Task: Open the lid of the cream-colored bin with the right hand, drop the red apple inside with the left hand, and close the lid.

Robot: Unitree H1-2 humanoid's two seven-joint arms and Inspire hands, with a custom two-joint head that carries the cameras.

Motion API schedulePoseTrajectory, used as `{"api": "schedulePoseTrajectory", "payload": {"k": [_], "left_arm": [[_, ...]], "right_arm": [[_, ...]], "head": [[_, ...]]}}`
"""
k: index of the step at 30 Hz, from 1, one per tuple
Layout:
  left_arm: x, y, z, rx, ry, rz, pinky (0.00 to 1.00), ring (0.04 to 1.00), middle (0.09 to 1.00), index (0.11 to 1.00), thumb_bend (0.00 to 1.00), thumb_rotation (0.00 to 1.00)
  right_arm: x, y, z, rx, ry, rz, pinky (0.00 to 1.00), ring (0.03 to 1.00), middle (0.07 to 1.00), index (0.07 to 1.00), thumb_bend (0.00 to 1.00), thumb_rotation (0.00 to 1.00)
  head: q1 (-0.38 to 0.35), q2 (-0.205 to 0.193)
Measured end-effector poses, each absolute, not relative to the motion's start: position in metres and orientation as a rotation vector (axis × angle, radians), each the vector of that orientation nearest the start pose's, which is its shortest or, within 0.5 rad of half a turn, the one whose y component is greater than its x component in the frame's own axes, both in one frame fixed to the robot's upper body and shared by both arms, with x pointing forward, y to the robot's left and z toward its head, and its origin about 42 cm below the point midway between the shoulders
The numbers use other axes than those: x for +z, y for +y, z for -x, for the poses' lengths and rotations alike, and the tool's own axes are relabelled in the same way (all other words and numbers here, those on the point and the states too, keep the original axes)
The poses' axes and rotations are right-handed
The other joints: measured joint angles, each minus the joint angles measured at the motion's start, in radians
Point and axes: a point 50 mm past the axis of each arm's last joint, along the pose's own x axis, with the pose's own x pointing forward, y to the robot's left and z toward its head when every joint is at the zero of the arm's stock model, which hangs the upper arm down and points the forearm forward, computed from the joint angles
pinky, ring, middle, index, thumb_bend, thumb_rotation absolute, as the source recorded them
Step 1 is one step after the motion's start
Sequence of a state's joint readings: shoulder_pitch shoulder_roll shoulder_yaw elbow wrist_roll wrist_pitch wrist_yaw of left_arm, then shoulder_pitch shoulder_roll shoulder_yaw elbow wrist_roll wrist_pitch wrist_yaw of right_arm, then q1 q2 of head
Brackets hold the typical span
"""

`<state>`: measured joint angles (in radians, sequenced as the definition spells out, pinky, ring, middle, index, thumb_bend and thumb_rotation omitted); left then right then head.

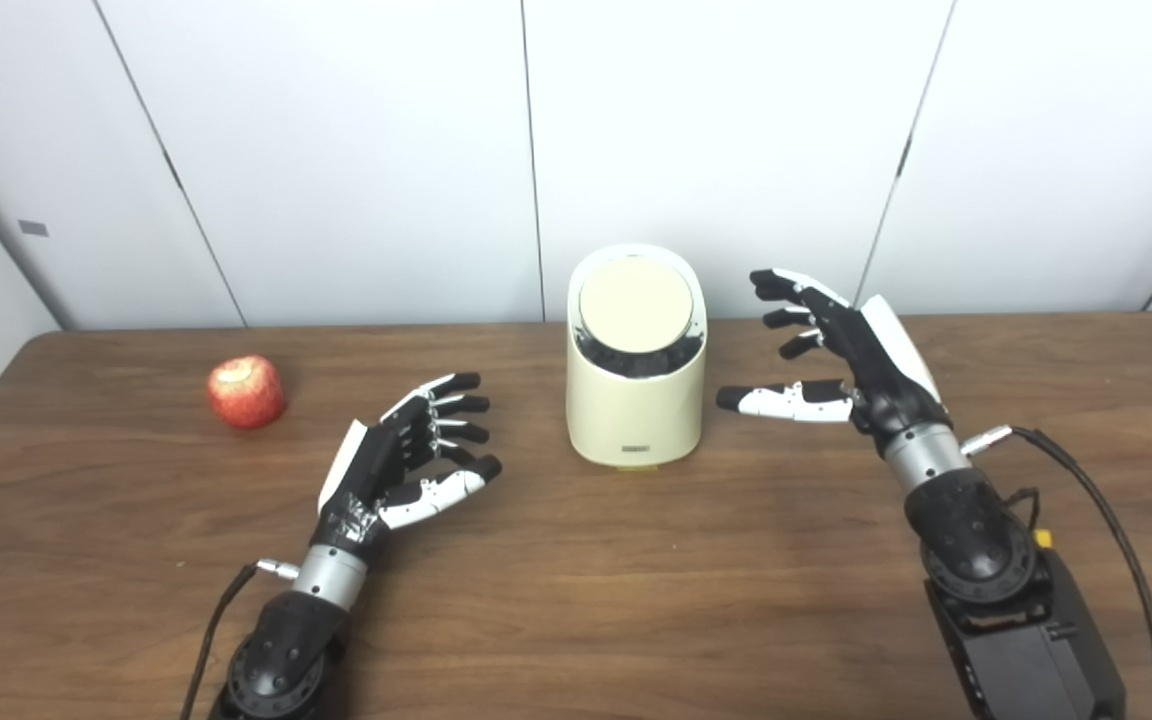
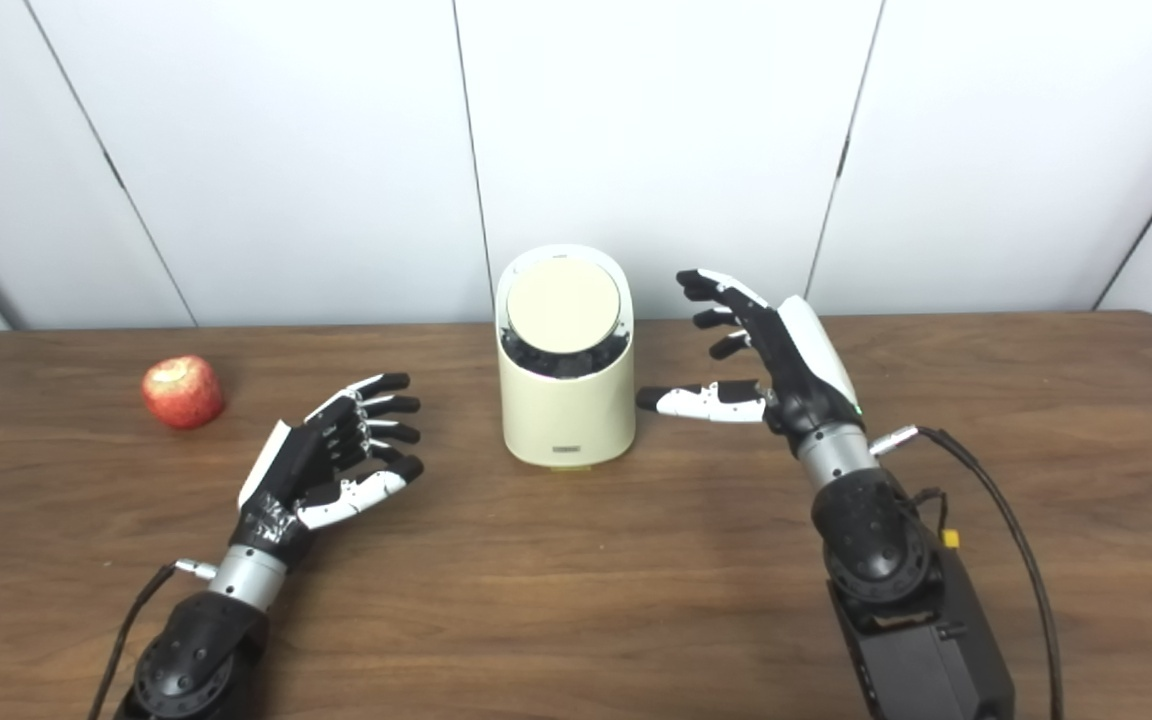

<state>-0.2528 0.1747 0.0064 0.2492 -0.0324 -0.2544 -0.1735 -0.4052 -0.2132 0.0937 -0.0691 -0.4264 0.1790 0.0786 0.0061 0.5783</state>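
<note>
A cream-colored bin [image 1: 636,400] stands in the middle of the brown table, its round lid [image 1: 635,305] sitting tilted in the rim. The red apple [image 1: 246,391] rests far to the left of the bin, stem dimple up. My left hand [image 1: 406,455] hovers between apple and bin, open, fingers spread toward the bin, holding nothing. Just right of the bin my right hand [image 1: 836,360] is raised and open, its thumb reaching toward the bin's side without touching it.
White wall panels rise right behind the table's far edge [image 1: 336,328]. A black cable [image 1: 1106,520] trails from my right wrist over the table's right side.
</note>
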Motion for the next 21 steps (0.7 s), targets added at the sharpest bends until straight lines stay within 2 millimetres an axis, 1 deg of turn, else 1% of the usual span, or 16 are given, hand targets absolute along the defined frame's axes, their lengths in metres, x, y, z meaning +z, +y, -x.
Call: {"api": "schedulePoseTrajectory", "payload": {"k": [3,7,10,14,18,21], "left_arm": [[0.128,0.25,-0.364,-0.205,-0.242,-0.161,0.54,0.662,0.763,0.833,0.69,0.18],[0.128,0.25,-0.364,-0.206,-0.242,-0.161,0.54,0.665,0.763,0.835,0.69,0.19],[0.128,0.25,-0.364,-0.206,-0.242,-0.161,0.55,0.658,0.758,0.832,0.69,0.19],[0.128,0.25,-0.364,-0.207,-0.242,-0.161,0.55,0.662,0.763,0.835,0.7,0.21],[0.128,0.25,-0.364,-0.206,-0.242,-0.162,0.55,0.662,0.762,0.832,0.7,0.21],[0.128,0.25,-0.364,-0.206,-0.242,-0.162,0.55,0.658,0.758,0.83,0.7,0.2]], "right_arm": [[0.245,-0.215,-0.398,0.086,-0.314,0.651,0.61,0.777,0.836,0.849,0.7,0.28],[0.259,-0.205,-0.408,0.105,-0.348,0.652,0.65,0.807,0.865,0.883,0.69,0.24],[0.268,-0.197,-0.413,0.121,-0.357,0.651,0.63,0.813,0.877,0.886,0.7,0.24],[0.271,-0.189,-0.42,0.144,-0.339,0.664,0.62,0.816,0.891,0.891,0.72,0.27],[0.269,-0.185,-0.43,0.165,-0.302,0.711,0.65,0.843,0.938,0.898,0.75,0.3],[0.275,-0.182,-0.438,0.164,-0.281,0.738,0.67,0.863,0.947,0.905,0.76,0.3]], "head": [[0.0,0.002],[0.0,0.0],[0.003,-0.002],[0.003,-0.002],[0.002,-0.002],[0.003,-0.003]]}}
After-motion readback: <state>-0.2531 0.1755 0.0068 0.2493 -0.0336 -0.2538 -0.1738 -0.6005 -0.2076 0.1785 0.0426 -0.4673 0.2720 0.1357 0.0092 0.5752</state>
